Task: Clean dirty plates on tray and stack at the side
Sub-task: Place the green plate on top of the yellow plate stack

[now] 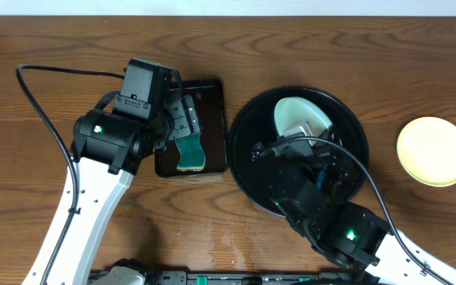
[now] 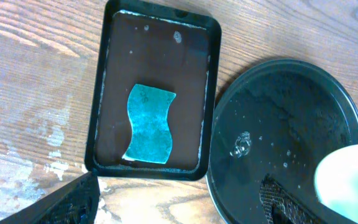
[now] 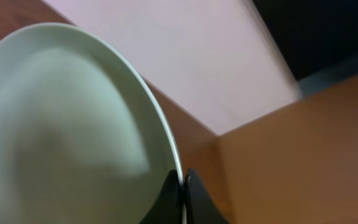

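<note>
Right gripper [image 3: 182, 188]: fingers closed on the rim of the mint plate [image 3: 73, 137], one finger on each face. The grip sits at about 5 o'clock on the plate in the wrist view.

Overhead: mint plate is tilted over the 12 o'clock part of the tray [image 1: 248, 134], with the right gripper [image 1: 303, 131] on its 6 o'clock side. Whether the plate's lower edge touches the tray floor cannot be told; the arm covers it.

Yellow plate [image 1: 434, 150]: flat on the table [image 1: 331, 47], at 3 o'clock from the tray, well apart from it.

Left gripper [image 1: 184, 119]: hovers over the small tray [image 1: 212, 87], which lies just beside the tray at its 9 o'clock. In the left wrist view the two fingers sit far apart at the bottom edge with nothing between them, so it appears spread and empty.

Sponge [image 2: 148, 124]: teal, wavy-edged, flat in the small tray, toward its 6 o'clock end. Tray floor [image 2: 272, 112] shows specks and wet glints.
</note>
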Tool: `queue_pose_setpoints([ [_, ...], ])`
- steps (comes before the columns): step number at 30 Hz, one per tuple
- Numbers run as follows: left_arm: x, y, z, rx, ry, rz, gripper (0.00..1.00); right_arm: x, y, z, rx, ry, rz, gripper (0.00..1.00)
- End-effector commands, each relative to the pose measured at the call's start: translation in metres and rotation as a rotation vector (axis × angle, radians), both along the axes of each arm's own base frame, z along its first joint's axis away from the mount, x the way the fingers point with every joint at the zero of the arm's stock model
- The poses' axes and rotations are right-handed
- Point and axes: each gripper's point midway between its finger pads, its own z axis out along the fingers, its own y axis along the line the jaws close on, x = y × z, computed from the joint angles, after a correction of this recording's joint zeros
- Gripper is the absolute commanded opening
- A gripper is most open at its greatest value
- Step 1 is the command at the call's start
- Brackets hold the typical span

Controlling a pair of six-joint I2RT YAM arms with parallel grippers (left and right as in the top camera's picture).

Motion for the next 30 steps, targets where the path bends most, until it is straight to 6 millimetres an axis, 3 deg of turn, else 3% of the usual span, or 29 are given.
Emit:
queue_pose_setpoints([
  [1,0.001,0.001,0.005,0.002,-0.014,-0.004,0.83,0.005,0.007,-0.021,0.324,0.050,-0.008,0.01],
  [6,0.001,0.001,0.005,0.002,-0.014,-0.004,0.83,0.011,-0.009,-0.073,0.742,0.257,-0.158,0.01],
  [9,0.001,0.001,0.005,0.002,-0.014,-0.004,0.83,0.019,-0.024,-0.085,0.897,0.349,-0.207,0.01],
  [12,0.001,0.001,0.005,0.002,-0.014,-0.004,0.83,0.030,-0.054,-0.090,1.053,0.379,-0.279,0.01],
  [15,0.001,0.001,0.005,0.002,-0.014,-0.004,0.83,0.038,-0.097,-0.095,1.211,0.368,-0.381,0.01],
  [22,0.001,0.001,0.005,0.002,-0.014,-0.004,0.83,0.025,-0.238,-0.119,1.392,0.166,-0.785,0.01],
  [26,0.001,0.001,0.005,0.002,-0.014,-0.004,0.83,0.010,-0.298,-0.147,1.460,0.072,-0.992,0.01],
  [30,0.001,0.001,0.005,0.002,-0.014,-0.004,0.83,0.003,-0.334,-0.178,1.502,0.033,-1.117,0.01],
])
